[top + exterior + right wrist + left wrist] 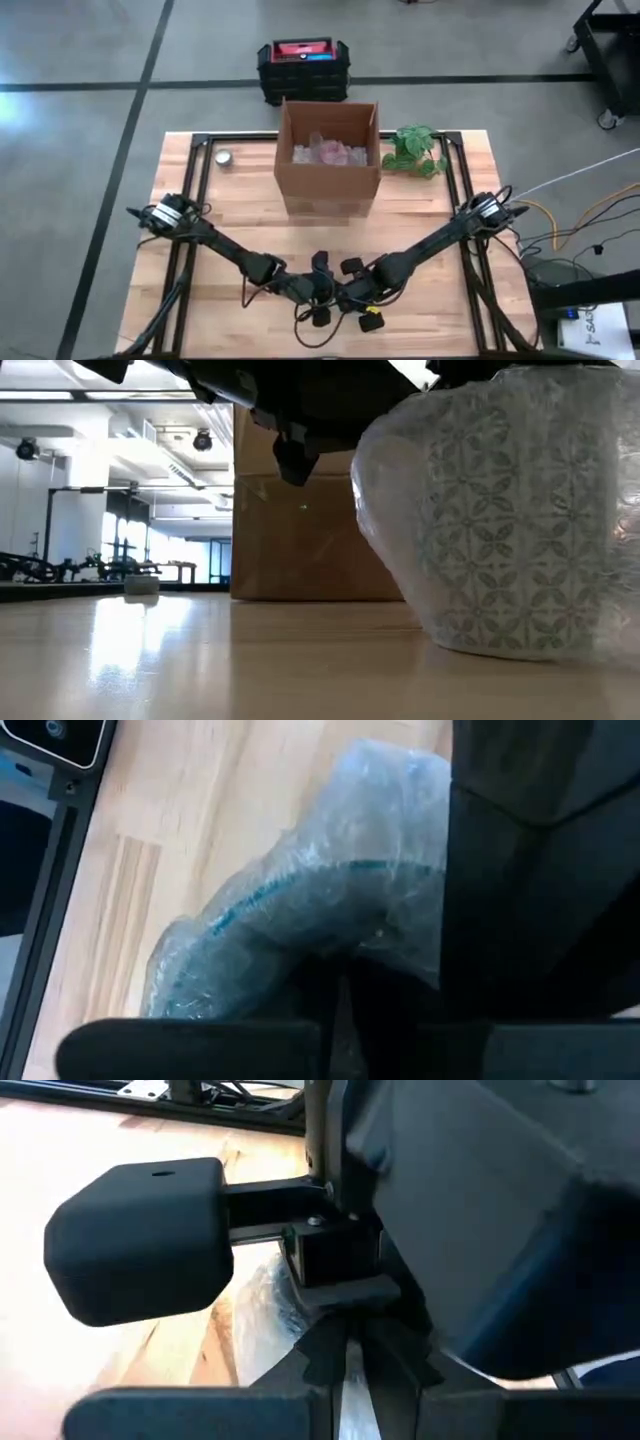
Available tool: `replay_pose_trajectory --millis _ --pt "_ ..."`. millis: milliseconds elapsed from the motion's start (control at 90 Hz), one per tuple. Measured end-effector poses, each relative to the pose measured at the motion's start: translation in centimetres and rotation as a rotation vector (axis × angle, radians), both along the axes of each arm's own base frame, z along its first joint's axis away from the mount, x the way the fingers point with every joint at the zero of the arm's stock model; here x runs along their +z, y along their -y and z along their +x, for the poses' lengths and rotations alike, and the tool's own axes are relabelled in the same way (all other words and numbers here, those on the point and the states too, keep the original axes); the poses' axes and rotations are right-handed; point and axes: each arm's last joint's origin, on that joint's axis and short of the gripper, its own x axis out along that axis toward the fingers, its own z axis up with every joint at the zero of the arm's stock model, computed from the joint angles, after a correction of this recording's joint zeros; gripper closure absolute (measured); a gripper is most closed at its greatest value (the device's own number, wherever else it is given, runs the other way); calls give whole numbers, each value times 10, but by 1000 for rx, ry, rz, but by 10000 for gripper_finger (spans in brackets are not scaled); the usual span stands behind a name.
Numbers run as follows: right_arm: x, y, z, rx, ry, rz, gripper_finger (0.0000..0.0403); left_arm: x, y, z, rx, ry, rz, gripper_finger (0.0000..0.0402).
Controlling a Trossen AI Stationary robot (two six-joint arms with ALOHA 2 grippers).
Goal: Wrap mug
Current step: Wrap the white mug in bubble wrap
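Note:
The mug (520,520), white with a teal leaf pattern, stands upright on its base near the table's front edge, covered in clear bubble wrap (330,870). In the high view both arms hide it. My left gripper (346,1375) and my right gripper (340,1010) meet right above the mug, at the table's near middle (338,292), and each is shut on the wrap. In the left wrist view the right arm's dark body fills most of the picture. My left gripper pinches a thin edge of the bubble wrap (343,1392) between its two fingers, coming from above the mug. One layer or several, I cannot tell. My right gripper pinches the bubble wrap (352,942) at the mug's top, from above. The fingers themselves hide the exact place. The mug stays on the table.
An open cardboard box (328,158) with more wrap inside stands at the far middle. A green plant (416,150) is to its right, and a small round tin (224,157) to its left. A black and red case (303,66) lies on the floor beyond the table.

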Motion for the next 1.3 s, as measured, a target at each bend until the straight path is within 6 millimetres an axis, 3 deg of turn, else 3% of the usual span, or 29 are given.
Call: replay_pose_trajectory --millis 311,656,800,911,1089,1300 --pt "23 3 -4 -65 38 30 376 0 0 0 4 3 -4 379" --pt "25 3 -6 -93 30 33 229 1 -1 1 13 8 -3 379" --pt "26 3 -6 -84 32 31 210 1 -1 0 12 7 -3 379" --pt "25 2 -6 -48 33 39 242 0 0 0 1 5 -6 379" --pt "24 1 -6 4 18 75 381 0 0 0 -3 4 -8 379" --pt "26 1 -5 7 20 70 399 0 0 0 -2 4 -7 379"
